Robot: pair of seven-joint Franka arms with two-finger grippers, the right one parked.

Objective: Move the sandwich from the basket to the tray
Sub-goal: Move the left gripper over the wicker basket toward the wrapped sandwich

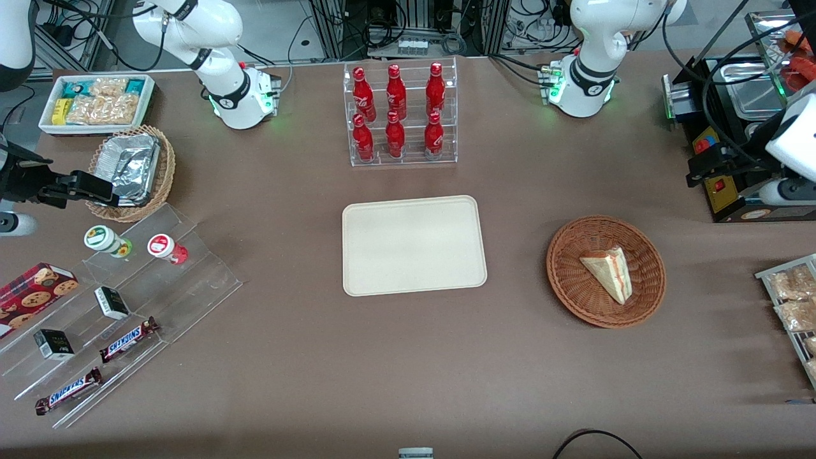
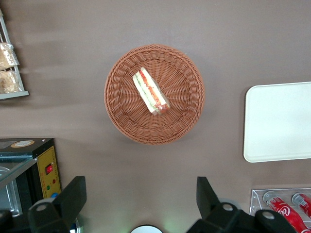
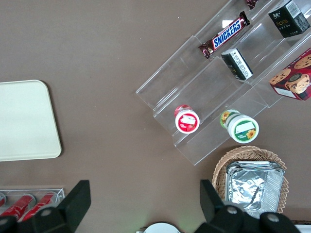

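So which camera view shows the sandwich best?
The left wrist view: it looks straight down on the sandwich in the basket, filling stripe clear, with the open gripper above the table beside the basket. The front view shows it smaller. The right wrist view does not show it.

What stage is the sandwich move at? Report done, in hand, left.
Done: nothing yet. The sandwich lies in the basket, and the tray holds nothing. In hand: the gripper is open and holds nothing; it is above the table, away from the basket, farther from the front camera. Left: descend to the sandwich, grasp it, carry it to the tray, release.
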